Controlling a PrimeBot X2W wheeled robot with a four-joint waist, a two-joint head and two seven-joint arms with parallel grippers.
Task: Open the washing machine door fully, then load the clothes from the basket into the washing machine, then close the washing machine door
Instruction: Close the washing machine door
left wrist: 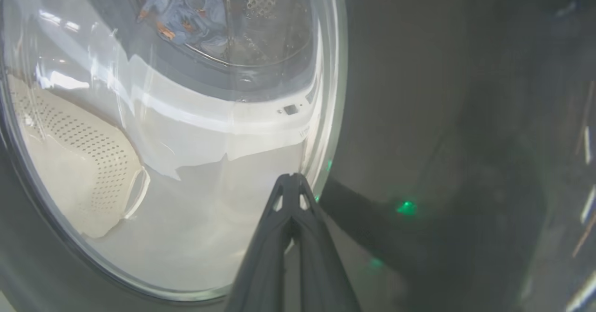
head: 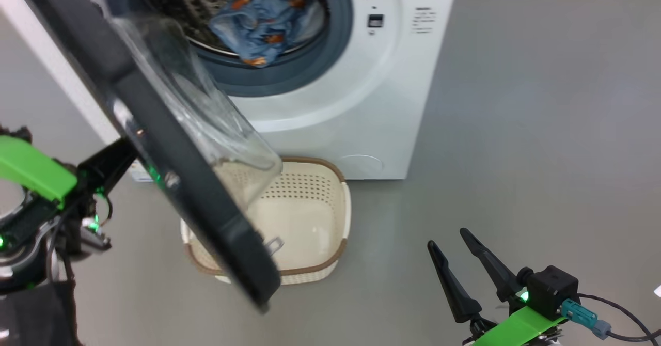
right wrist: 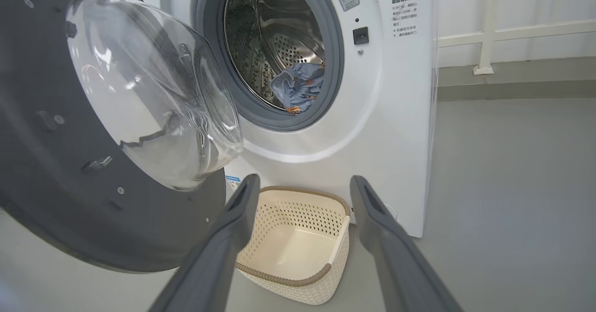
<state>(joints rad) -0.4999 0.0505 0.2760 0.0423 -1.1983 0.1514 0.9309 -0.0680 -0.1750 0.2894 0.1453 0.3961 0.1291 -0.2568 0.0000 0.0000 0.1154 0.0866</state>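
The washing machine [head: 361, 103] stands with its drum open, and light blue clothes [head: 263, 23] with orange patterns lie inside. The washing machine door [head: 170, 144] hangs half swung, its black rim crossing the head view diagonally. My left gripper [head: 121, 152] reaches behind the door from the left. In the left wrist view this gripper [left wrist: 291, 181] is shut, its tips at the edge of the door glass [left wrist: 163, 139] on the outer face. The cream basket [head: 341, 178] sits on the floor below the drum with nothing in it. My right gripper [head: 447, 238] hovers open to its right, holding nothing.
In the right wrist view the open right gripper [right wrist: 302, 186] points at the basket [right wrist: 279, 274], with the door [right wrist: 56, 200] to the left and the clothes [right wrist: 298, 86] in the drum. Grey floor [head: 516, 155] stretches right of the machine. A wall base runs behind [right wrist: 512, 77].
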